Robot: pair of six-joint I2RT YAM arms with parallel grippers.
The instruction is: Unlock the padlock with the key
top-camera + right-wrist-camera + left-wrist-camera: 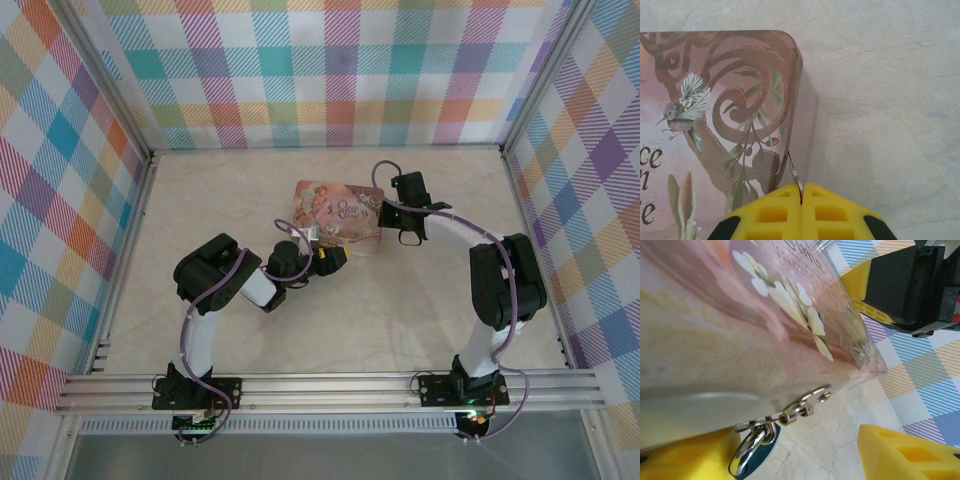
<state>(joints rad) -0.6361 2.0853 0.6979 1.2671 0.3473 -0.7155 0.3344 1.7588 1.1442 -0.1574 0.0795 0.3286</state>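
1. Overhead, left gripper (pixel 330 258) sits at the pink tin (pixel 345 212)'s near-left edge, right gripper (pixel 404 228) at its right edge.
2. Left wrist: fingers (pixel 905 455) apart around the small dark padlock (pixel 761 460), shiny shackle (pixel 747 450) through the hasp (pixel 805 402); a bump could slide the glossy tin.
3. Right wrist: fingers (pixel 770 215) pressed together, pinching the thin grey key (pixel 794 172); it may twist.

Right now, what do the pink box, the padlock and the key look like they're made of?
Pink box: probably printed tin, with a soft sheen and a rolled, rounded corner. Padlock: bright polished metal shackle with sharp highlights; its dark teal body looks painted but is mostly hidden. Key: thin grey metal sliver, glinting, pinched in the shut right end effector.
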